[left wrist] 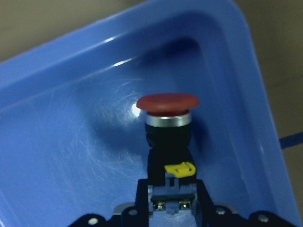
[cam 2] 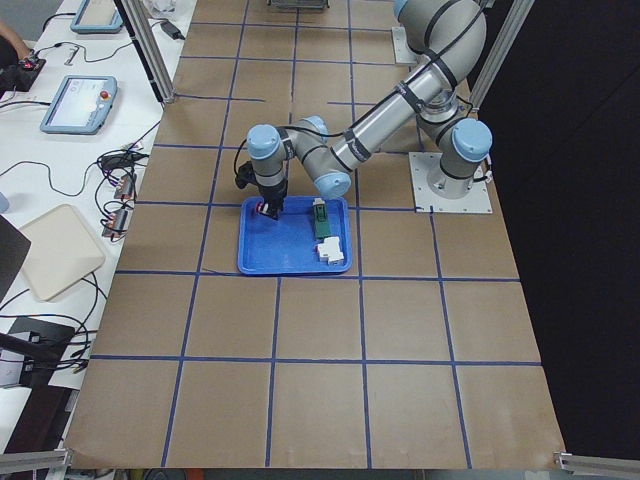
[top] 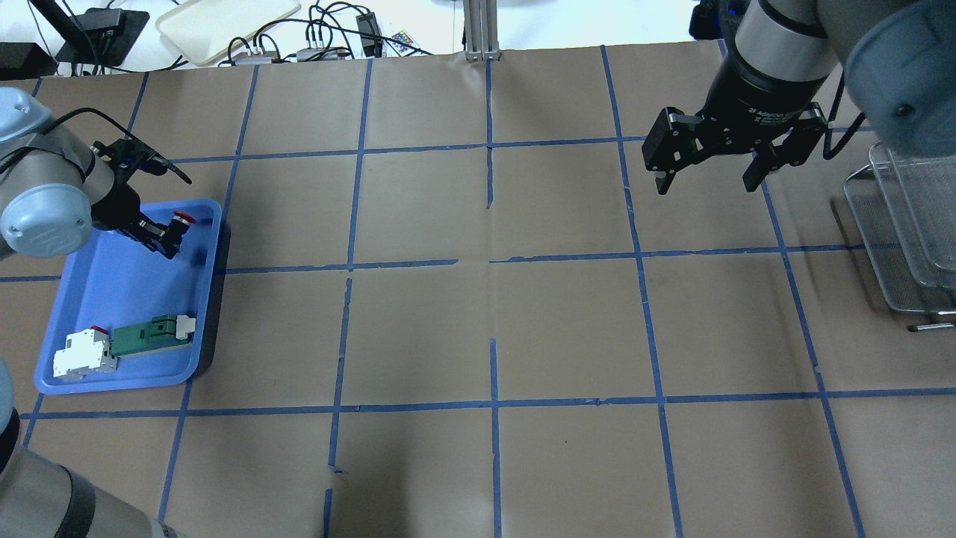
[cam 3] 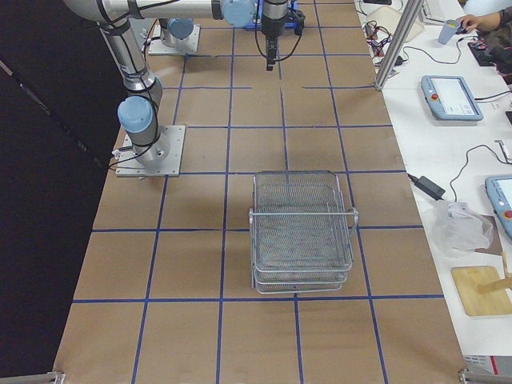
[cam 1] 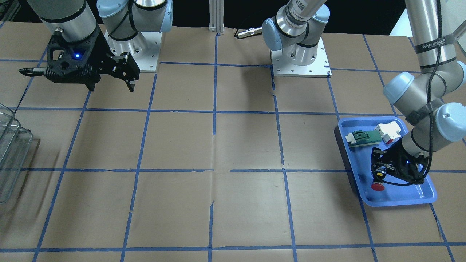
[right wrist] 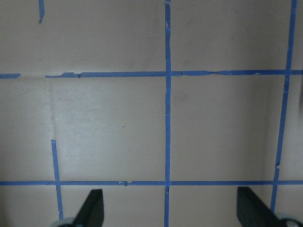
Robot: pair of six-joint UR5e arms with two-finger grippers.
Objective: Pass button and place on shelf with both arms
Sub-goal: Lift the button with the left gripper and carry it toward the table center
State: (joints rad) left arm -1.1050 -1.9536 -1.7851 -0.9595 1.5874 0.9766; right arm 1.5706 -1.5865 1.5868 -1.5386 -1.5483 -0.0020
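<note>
Left gripper jaws are pinching the button by its bluish base. The red cap is pointing away from the wrist, toward a corner of the blue tray. The button is sitting within the tray's outline, at the end farther from the robot. Can't tell if the cap is touching the tray floor. At the tray's near end a green-and-white connector part and a white block with red on it are lying end to end, well apart from the button. The left arm is folding down over the tray from the robot's left side.

Right gripper jaws are standing spread wide, fingers pointing down, hovering above the table. Its wrist camera is showing brown paper and a blue tape grid between the fingertips. The shelf is standing on the table toward the robot's right end, beside that arm in the overhead view and well apart from the tray.
</note>
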